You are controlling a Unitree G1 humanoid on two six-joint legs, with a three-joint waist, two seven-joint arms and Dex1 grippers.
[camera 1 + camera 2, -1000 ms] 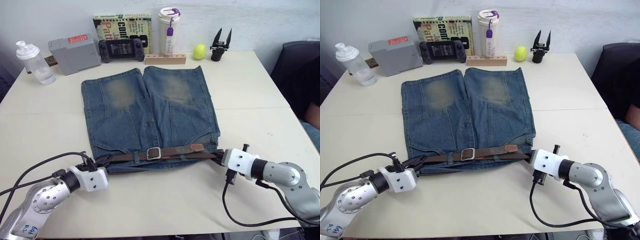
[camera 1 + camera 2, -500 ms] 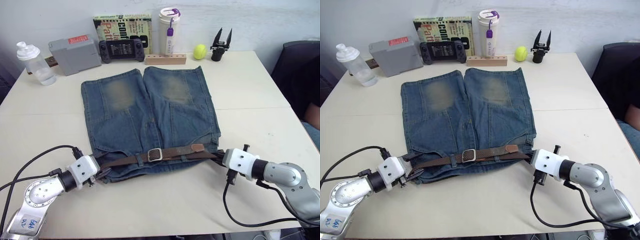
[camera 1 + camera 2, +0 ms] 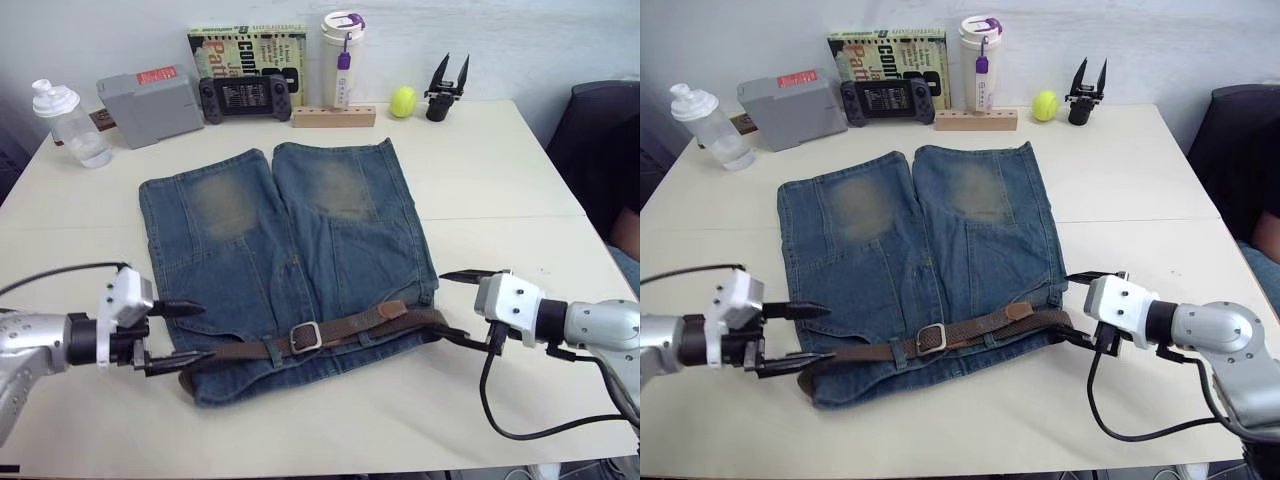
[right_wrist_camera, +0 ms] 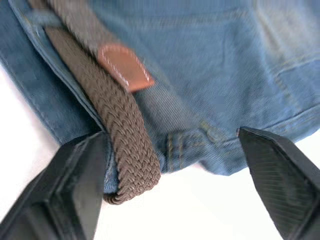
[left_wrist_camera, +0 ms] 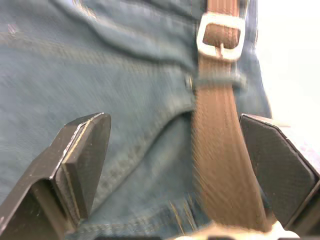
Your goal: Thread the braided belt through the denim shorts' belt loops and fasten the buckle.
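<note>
The left claw [image 3: 178, 333] reaches in from the robot's left, low over the worktop, its two black fingers spread wide apart and pointing toward the right. The right claw [image 3: 458, 305] reaches in from the opposite side, fingers likewise spread, pointing left.

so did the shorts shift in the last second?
Yes. The shorts slid toward the robot's left and turned: their hem now sits farther from the wooden block, and the waistband end near the left gripper swung toward the robot.
</note>
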